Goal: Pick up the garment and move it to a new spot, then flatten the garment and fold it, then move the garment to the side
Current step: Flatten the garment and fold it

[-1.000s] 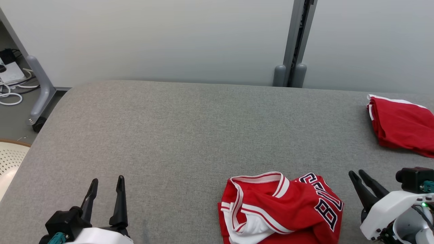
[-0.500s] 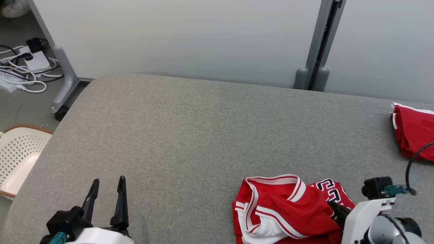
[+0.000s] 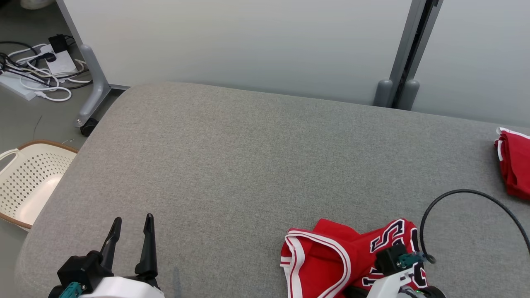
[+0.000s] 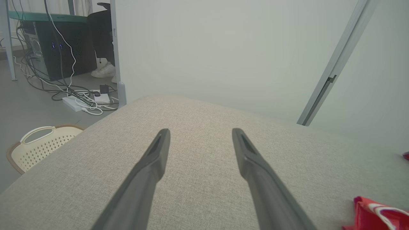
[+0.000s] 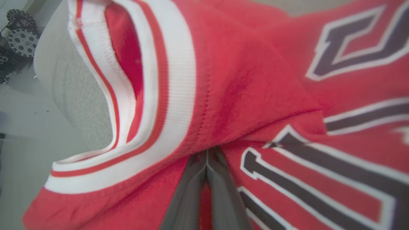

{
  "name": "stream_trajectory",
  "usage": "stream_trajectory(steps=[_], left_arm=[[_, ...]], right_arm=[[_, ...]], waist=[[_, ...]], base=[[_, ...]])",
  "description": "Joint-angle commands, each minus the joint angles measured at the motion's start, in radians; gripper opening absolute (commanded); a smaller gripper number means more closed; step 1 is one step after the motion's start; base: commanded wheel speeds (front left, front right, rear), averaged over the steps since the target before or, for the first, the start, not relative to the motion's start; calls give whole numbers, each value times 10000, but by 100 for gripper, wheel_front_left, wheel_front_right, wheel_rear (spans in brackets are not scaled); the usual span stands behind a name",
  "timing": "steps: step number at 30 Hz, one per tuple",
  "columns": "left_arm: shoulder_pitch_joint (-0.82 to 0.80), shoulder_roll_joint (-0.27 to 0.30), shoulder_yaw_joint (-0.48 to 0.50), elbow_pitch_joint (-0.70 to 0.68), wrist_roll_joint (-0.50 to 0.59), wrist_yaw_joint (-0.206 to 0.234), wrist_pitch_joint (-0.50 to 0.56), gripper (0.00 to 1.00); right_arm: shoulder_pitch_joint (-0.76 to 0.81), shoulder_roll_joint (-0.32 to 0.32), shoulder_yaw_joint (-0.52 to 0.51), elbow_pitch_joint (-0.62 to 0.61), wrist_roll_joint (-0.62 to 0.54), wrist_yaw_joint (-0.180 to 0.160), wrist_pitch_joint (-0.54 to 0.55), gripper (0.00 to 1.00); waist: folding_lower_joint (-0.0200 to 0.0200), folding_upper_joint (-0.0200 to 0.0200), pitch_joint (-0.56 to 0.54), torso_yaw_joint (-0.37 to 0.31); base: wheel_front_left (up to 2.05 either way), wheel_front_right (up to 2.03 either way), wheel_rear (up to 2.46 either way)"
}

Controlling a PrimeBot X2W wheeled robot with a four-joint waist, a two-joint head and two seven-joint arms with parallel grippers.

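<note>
Right tool pinching jersey, basket on floor

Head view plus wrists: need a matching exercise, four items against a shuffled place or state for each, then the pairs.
Column A
1. left gripper
2. right gripper
3. cream basket
4. second red garment

Column B
a. on the floor, off the left end of the table
b. shut on the lettered jersey
c. far right on the table
d. open, over bare table

Pairs: 1-d, 2-b, 3-a, 4-c
</note>
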Motion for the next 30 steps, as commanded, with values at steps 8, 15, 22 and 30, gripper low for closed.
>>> stream_trajectory(steps=[8,15,22,30], left_arm=[[-131,53,29,23,-68,83,-42,100],[-122,43,14,15,-90,105,-64,100],[-131,65,12,2,-118,105,-86,100],[-72,92,31,-11,-149,144,-90,100]], right_arm=[[-358,-222,1290,-139,420,7,-618,0],[-621,-443,2178,-503,1034,7,-1188,0],[-992,-974,2710,-746,1830,7,-1896,0],[-1059,-1774,1744,-1140,1785,7,-2319,27]], waist=[[0,-1,-50,13],[0,-1,-59,-178],[0,-1,3,-501],[0,-1,-20,-846]], base=[[0,0,0],[0,0,0],[0,0,0],[0,0,0]])
